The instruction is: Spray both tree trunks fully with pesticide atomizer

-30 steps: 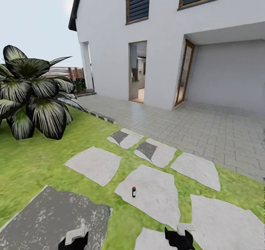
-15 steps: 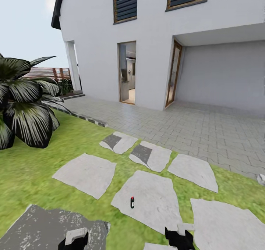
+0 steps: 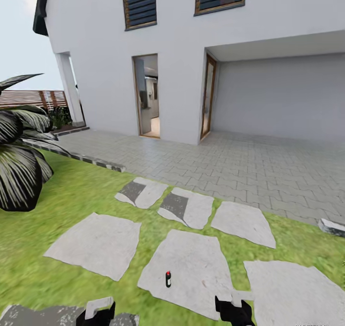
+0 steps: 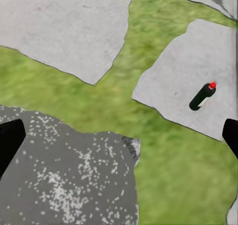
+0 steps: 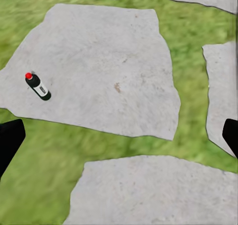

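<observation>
At the bottom edge of the head view, the left gripper and the right gripper hang low over the garden ground, each showing dark fingers with a pale block above; in both wrist views the dark fingertips sit at opposite edges with nothing between them, so both sets of fingers are spread wide and hold nothing; below the left gripper lies a dark speckled slab, seen up close from the left wrist; just ahead, between the two grippers, the atomizer stands upright on a pale stepping stone, near that stone's front left edge, a small black bottle with a red cap; the left wrist view shows the same bottle on the stone close to its grass border, and the right wrist view shows it with a pale label on its side, well apart from both grippers; more pale stones are set in the green lawn around it; at the left edge a low plant with dark striped leaves spreads over the grass; beyond the lawn runs a grey paved terrace; behind it rises a white house with an open doorway and shuttered upper windows; a brown slatted fence stands at far left.
</observation>
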`<state>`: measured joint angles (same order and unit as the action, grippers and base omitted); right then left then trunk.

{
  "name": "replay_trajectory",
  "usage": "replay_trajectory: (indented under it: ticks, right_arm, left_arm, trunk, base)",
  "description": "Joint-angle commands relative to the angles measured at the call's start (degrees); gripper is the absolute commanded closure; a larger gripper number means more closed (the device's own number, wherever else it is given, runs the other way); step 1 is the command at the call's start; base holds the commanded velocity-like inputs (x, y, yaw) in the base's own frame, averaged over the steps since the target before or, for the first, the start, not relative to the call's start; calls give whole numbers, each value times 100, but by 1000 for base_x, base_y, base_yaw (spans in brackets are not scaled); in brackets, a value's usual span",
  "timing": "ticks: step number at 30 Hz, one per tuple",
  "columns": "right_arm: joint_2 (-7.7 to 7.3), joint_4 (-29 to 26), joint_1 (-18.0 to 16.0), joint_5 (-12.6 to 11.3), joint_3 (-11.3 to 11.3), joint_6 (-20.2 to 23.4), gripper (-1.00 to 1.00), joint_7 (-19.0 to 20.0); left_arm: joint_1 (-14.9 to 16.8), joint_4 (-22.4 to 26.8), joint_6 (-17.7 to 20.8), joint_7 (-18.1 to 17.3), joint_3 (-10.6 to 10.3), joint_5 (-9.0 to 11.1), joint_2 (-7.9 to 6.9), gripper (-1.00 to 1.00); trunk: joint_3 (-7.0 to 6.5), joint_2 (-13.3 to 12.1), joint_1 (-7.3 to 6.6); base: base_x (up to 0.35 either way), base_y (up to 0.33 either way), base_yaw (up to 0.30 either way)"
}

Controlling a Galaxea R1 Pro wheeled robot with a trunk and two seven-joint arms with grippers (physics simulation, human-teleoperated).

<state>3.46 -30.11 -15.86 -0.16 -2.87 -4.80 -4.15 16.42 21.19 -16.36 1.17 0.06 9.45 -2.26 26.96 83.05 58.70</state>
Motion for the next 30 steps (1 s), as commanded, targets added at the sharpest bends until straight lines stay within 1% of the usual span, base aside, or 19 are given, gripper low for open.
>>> replay_trajectory:
  ticks: [1, 6, 11, 14, 16, 18, 23, 26, 30]
  right_arm:
    - [6, 5, -5, -2, -25, -21, -100, 2]
    - [6, 5, -5, -6, -29, -21, -100, -1]
    - [-1, -2, -5, -12, -49, -24, -100, -16]
    - [-2, -3, -5, -15, -156, -28, -100, -21]
    - [-2, -15, -5, -12, -397, -29, -100, -7]
    - [-3, -21, -5, -11, -501, -29, -100, 1]
    - [4, -28, -4, -11, -583, -30, -100, 20]
    - [5, -31, -4, -8, -593, -30, -100, 25]
    - [6, -30, -4, -3, -599, -30, -100, 34]
  left_arm:
    - [2, -1, -16, 7, -14, 39, -2, -100]
    - [2, -1, -16, 7, -14, 39, -2, -100]
    - [2, 3, -28, 1, -15, 39, -2, -100]
    - [2, 6, -32, -1, -15, 39, -2, -100]
    - [2, 7, -33, -7, -15, 39, -2, -100]
    - [2, 8, -33, -9, -15, 39, -2, -100]
    - [2, 6, -34, -16, -15, 39, -2, -100]
    - [2, 2, -34, -18, -15, 39, -2, -100]
    - [2, 0, -34, -20, -15, 39, -2, -100]
  trunk:
    - [6, 3, 2]
    - [6, 3, 2]
    - [6, 3, 2]
    - [5, 3, 2]
    - [2, 3, 2]
    - [-2, 3, 2]
    - [-12, 3, 2]
    - [-16, 3, 2]
    - [-18, 3, 2]
  base:
    - [255, 208, -283]
    - [239, 202, -284]
    - [86, 197, -285]
    - [21, 121, -285]
    - [9, 50, -285]
    - [4, 25, -285]
    - [2, 65, -285]
    - [0, 237, -213]
    - [0, 300, -73]
